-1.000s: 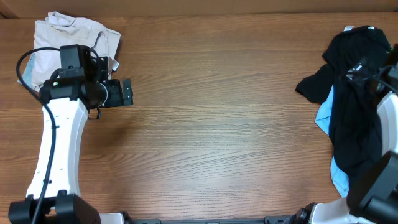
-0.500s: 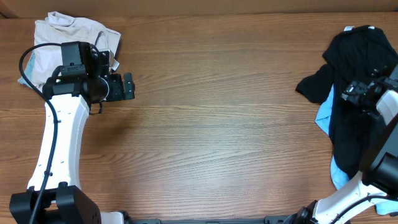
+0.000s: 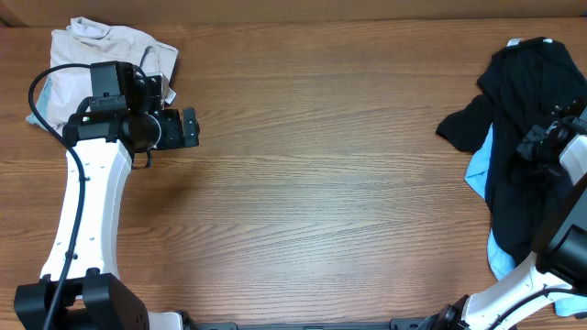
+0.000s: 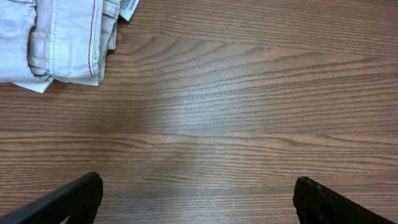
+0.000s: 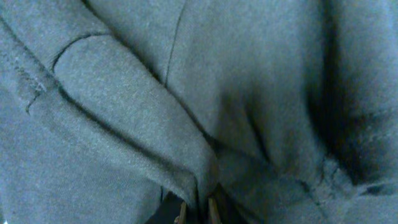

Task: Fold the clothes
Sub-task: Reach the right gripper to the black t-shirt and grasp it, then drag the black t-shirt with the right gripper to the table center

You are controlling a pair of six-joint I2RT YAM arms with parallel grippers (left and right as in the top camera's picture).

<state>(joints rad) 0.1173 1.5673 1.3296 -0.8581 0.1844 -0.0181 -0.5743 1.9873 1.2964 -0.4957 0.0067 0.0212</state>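
Left arm stretched up the surface (image 3: 321, 183); left end effector (image 4: 196, 191) wide open, empty, near beige garment (image 3: 83, 46). Right end effector (image 3: 537, 147) down on black T-shirt (image 3: 523, 92) at right edge, pinching its fabric.

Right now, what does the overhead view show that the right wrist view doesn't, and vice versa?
Only overhead: the wooden table, the crumpled beige garment at its far left corner, the light blue shirt peeking out on the right side, and the open left gripper over bare wood. Only right wrist: a stitched seam and fabric gathered into a pinched ridge at the right gripper. Both: the black short-sleeved T-shirt, which fills the wrist view.
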